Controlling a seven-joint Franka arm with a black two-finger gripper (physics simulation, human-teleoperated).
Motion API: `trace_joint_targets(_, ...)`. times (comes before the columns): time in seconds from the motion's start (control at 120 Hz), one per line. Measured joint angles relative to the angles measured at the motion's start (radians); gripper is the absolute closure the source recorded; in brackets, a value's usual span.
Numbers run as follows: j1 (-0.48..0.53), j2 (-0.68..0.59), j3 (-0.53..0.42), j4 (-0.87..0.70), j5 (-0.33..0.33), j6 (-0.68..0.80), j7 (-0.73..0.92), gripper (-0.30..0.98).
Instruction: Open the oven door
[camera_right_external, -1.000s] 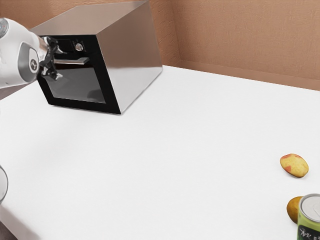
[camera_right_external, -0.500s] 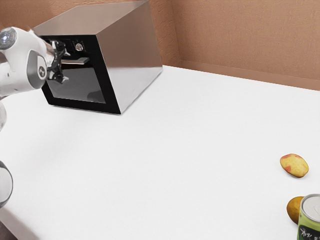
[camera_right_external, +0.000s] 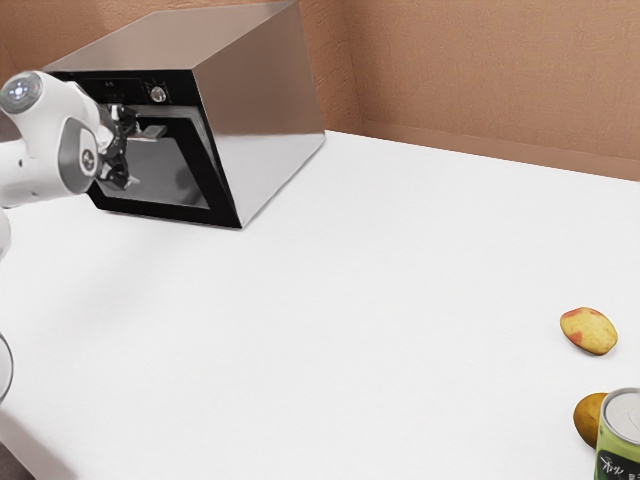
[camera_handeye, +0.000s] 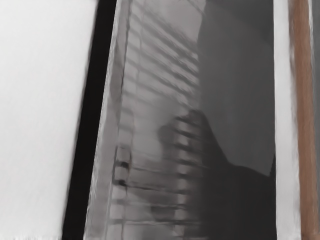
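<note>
The oven door is at the front of the oven, its upper edge tipped a little out from the body and its lower edge at the oven's foot. So the opening looks begun, with most of the swing left (the gap is a thin wedge along the side). The handle runs across the door's upper part, just below the oven's knob.

The jaws stand apart in front of the oven, one finger near the handle's level and the other lower, before the glass. The handle lies beside the upper finger; whether they touch cannot be told. The robot probably needs to keep that finger engaged and draw the door outward and down, or it may slip off.

Farther out on the worktop, well apart from the oven, lie two fruits and a green can.
</note>
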Motion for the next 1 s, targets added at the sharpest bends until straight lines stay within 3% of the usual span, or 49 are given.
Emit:
trace_joint_targets(0.225,-0.016,-0.199,0.03,-0.289,-0.002,0.005,-0.011,0.0)
trace_joint_targets(0.475,0.006,-0.409,0.03,-0.579,0.086,0.016,-0.064,0.01)
trace_joint_targets(0.65,-0.017,-0.805,0.029,-0.943,0.117,0.021,-0.108,0.01)
trace_joint_targets(0.708,-0.019,-0.878,0.028,-0.999,0.12,0.015,-0.123,0.01)
trace_joint_targets(0.775,-0.145,-0.902,0.025,-0.922,0.072,-0.068,-0.145,0.01)
trace_joint_targets(0.842,-0.352,-0.902,0.043,-0.756,0.016,-0.278,-0.184,0.0)
trace_joint_targets(0.908,-0.531,-0.886,0.074,-0.703,-0.032,-0.467,-0.223,0.0)
trace_joint_targets(1.0,-0.655,-0.863,0.075,-0.696,-0.062,-0.646,-0.307,0.0)
